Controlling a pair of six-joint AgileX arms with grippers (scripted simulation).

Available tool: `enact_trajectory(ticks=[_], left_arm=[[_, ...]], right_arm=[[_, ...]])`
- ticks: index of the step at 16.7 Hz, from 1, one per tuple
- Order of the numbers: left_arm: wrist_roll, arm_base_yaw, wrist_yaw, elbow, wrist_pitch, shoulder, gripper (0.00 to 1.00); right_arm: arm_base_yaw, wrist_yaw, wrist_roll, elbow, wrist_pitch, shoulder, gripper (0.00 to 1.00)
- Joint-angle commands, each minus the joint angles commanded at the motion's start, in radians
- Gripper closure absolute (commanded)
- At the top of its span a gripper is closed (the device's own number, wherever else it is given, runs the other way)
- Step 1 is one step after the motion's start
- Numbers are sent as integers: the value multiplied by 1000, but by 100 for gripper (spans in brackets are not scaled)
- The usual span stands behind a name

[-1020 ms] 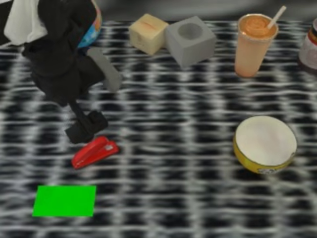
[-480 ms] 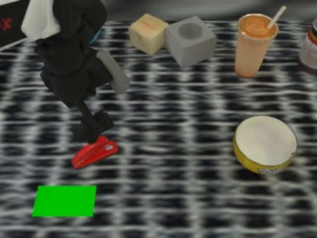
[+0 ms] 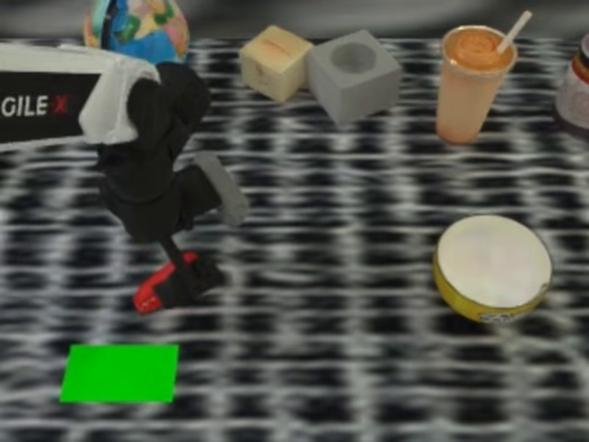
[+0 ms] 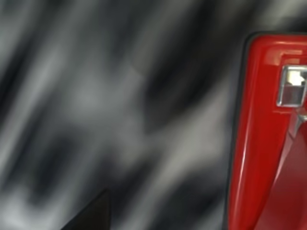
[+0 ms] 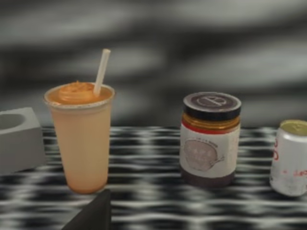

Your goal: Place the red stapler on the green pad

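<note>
Left arm reaching in from nine o'clock, left pincer (image 3: 181,279) low over one red stapler (image 3: 147,296), grip state unclear, one green pad (image 3: 120,373) at six o'clock of it

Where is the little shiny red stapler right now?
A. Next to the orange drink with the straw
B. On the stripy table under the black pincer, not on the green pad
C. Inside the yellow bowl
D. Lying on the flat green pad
B: in the top view the small glossy red stapler lies on the table with the left pincer right over it, while the flat bright green pad sits bare nearer the front edge.
</note>
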Motion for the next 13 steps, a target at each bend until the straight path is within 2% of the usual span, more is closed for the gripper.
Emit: enact_trajectory(ticks=[6,13], left_arm=[[1,0,0,-41,57,25,0],[1,0,0,-41,57,25,53]], right_arm=[[0,0,0,0,0,0,0],[0,0,0,0,0,0,0]])
